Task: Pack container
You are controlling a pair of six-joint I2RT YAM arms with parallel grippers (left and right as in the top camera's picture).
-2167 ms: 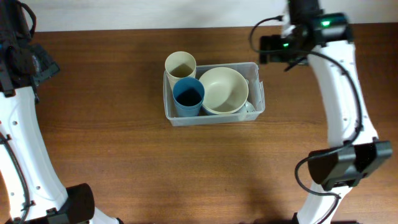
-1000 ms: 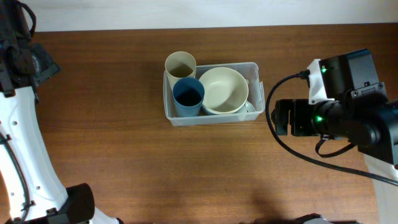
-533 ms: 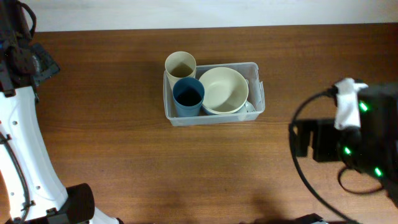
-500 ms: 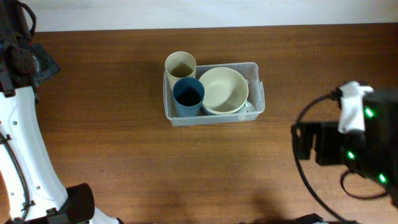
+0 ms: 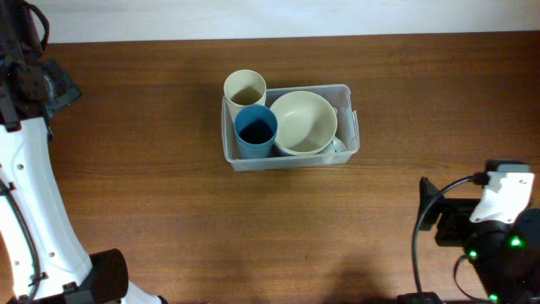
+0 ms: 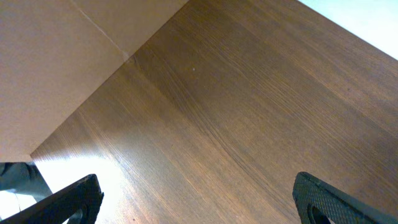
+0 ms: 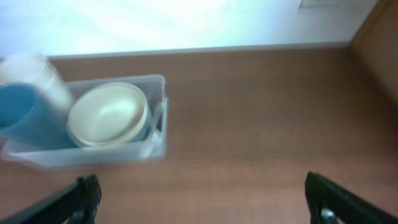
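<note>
A clear container (image 5: pixel 295 163) sits mid-bench (image 5: pixel 169 219), holding a cream cup (image 5: pixel 245 87), a blue cup (image 5: pixel 256 131) and a cream bowl (image 5: pixel 304 122). Nothing shows loose outside it, so packing looks finished. The left jaws and right jaws gape wide, empty, well apart from it.

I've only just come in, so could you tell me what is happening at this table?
Nothing is being handled at this moment. The clear plastic rectangular container sits on the brown wooden table and holds a cream cup, a blue cup and a cream round bowl. The right gripper is open and empty, well away from the container near the table's lower right. The left gripper is open and empty over bare wood at the far left.
</note>
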